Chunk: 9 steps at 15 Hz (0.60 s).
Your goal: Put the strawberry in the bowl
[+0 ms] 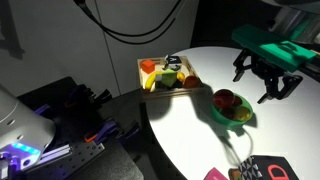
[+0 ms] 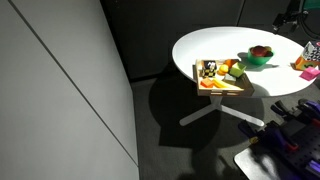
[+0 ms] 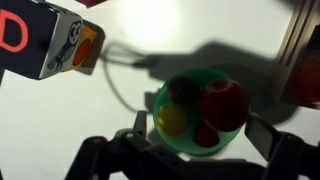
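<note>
— Our hand hangs wide open, empty, above the bowl.
— And the strawberry?
— We judge it inside already, beside the round red fruit; only pulling away remains.

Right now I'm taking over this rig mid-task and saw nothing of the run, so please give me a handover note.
Gripper: open and empty, above the bowl.
Strawberry: a small red fruit that looks like it lies inside the bowl, beside the larger round red fruit.
Done: the placing, it seems.
Left: confirm that the small red piece is the strawberry, then lift the arm clear.
</note>
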Motion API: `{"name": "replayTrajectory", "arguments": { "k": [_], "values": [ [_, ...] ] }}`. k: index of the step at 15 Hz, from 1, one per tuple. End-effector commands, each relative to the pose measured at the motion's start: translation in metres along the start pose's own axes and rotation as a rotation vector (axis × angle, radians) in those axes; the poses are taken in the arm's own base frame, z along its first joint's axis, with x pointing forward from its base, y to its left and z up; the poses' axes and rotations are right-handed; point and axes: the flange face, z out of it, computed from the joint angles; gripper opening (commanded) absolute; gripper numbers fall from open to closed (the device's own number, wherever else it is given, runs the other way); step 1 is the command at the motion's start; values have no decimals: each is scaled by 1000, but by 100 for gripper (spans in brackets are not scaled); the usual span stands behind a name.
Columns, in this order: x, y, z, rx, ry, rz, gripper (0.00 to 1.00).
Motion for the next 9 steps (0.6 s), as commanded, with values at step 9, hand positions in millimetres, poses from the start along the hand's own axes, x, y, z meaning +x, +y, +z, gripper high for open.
{"name": "replayTrajectory", "arguments": {
  "k": [9],
  "values": [
    [-62, -56, -56, -10, 125, -220, 100]
  ]
}}
